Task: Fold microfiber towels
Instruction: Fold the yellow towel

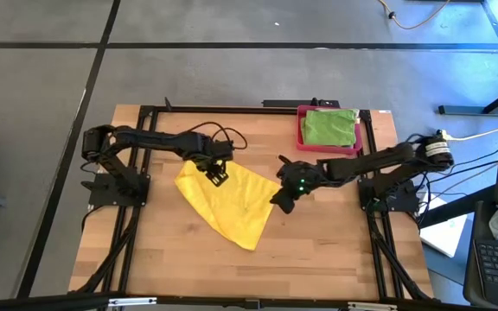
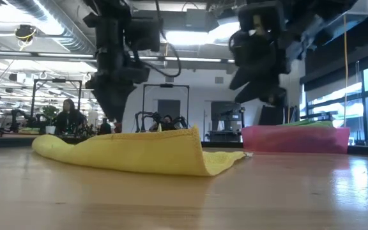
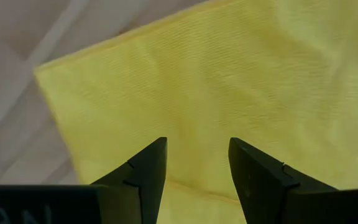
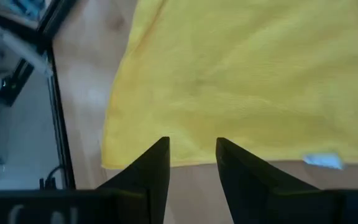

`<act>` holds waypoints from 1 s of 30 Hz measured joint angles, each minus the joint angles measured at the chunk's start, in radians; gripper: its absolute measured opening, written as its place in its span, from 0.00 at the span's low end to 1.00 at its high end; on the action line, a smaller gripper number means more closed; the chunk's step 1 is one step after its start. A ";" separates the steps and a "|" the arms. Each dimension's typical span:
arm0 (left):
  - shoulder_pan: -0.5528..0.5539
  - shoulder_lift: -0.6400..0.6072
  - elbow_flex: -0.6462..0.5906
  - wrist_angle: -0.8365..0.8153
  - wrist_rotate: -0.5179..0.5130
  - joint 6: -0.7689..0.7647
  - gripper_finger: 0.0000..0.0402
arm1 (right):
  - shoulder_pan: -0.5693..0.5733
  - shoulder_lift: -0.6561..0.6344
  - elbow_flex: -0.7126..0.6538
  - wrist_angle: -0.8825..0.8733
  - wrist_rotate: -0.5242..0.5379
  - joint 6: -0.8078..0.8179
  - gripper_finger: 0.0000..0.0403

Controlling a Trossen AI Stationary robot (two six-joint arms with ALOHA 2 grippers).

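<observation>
- A yellow microfiber towel [image 1: 229, 200] is seen lying on the wooden table [image 1: 318, 250], roughly at its middle, folded over on itself with one corner pointing toward the near edge.
- In the low view the yellow towel [image 2: 139, 153] is shown resting flat, its folded edge raised slightly at the right.
- The left tool [image 1: 217, 175] is held above the towel's upper left part; in the left wrist view its fingers [image 3: 145, 171] are seen spread apart over the yellow cloth [image 3: 229, 81], with nothing gripped between them.
- The right tool [image 1: 282, 200] is positioned at the towel's right edge; in the right wrist view its fingers [image 4: 151, 168] are seen parted with a gap between them, above the towel's edge [image 4: 241, 81], and nothing is held.
- A small white tag [image 4: 322, 160] is visible at the towel's border.
- A pink-red tray [image 1: 303, 130] is placed at the far right of the table, and a green towel [image 1: 330, 127] is lying folded in it.
- The tray [image 2: 296, 139] is seen well apart from the yellow towel.
</observation>
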 joint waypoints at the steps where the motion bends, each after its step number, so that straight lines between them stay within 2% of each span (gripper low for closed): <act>1: 0.016 0.000 -0.002 -0.012 0.009 0.000 0.41 | -0.006 0.020 0.009 0.011 -0.019 -0.015 0.33; 6: 0.074 0.000 -0.018 -0.105 0.102 0.114 0.41 | -0.023 0.106 0.085 -0.032 -0.086 -0.196 0.33; 9: 0.090 0.000 -0.017 -0.167 0.128 0.219 0.41 | -0.034 0.155 0.157 -0.109 -0.064 -0.282 0.33; 12: 0.100 0.000 -0.017 -0.207 0.152 0.277 0.41 | -0.059 0.212 0.223 -0.185 -0.027 -0.302 0.33; 21: 0.100 0.000 -0.017 -0.203 0.155 0.279 0.41 | -0.099 0.378 0.292 -0.300 -0.018 -0.388 0.33; 30: 0.100 0.000 -0.017 -0.196 0.156 0.283 0.41 | -0.129 0.403 0.299 -0.417 -0.002 -0.545 0.33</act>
